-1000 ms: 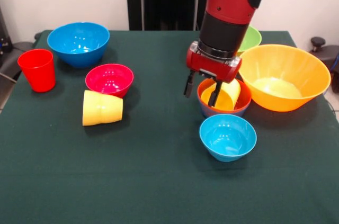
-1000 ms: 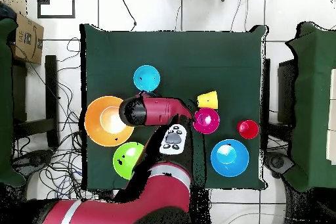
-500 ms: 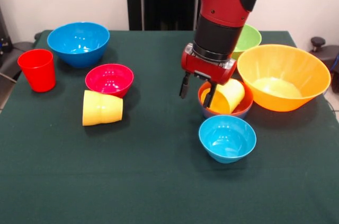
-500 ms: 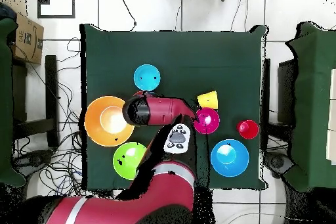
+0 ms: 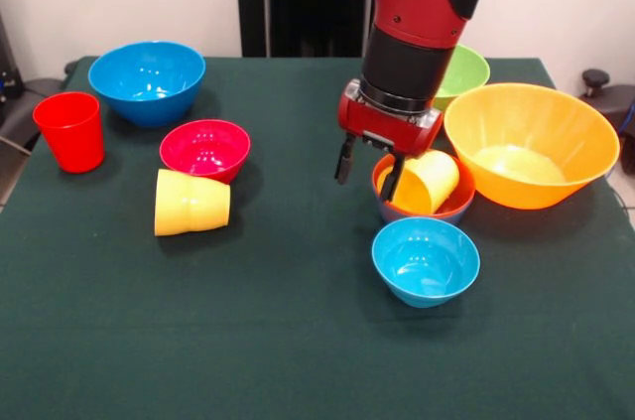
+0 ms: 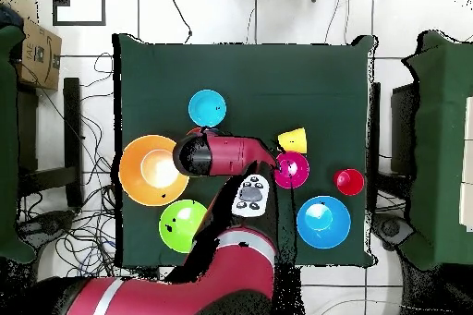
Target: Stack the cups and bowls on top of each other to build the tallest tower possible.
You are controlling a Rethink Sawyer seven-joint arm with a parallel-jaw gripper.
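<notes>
The tower (image 5: 422,190) so far is a low pile just left of the large yellow-orange bowl (image 5: 531,142): a small orange-red bowl (image 5: 453,204) sitting in a blue one that shows only as a thin rim beneath it, with a yellow cup (image 5: 429,180) lying tilted on its side inside, mouth turned toward the left. The gripper (image 5: 367,168) hangs over the left rim of that pile, its two dark fingers (image 5: 342,160) spread apart and holding nothing; the right finger crosses in front of the cup's mouth, but whether it touches cannot be told. Compared with a second ago the gripper sits at the same height and a little further left, while the cup lies much as it did. A small light-blue bowl (image 5: 426,259) stands just in front of the pile, and a lime green bowl (image 5: 466,70) peeks out behind the arm. On the left, well apart, a second yellow cup (image 5: 191,203) lies on its side near a crimson bowl (image 5: 205,148), with an upright red cup (image 5: 70,130) and a medium blue bowl (image 5: 147,79) beyond, all on the green table (image 5: 248,341).
</notes>
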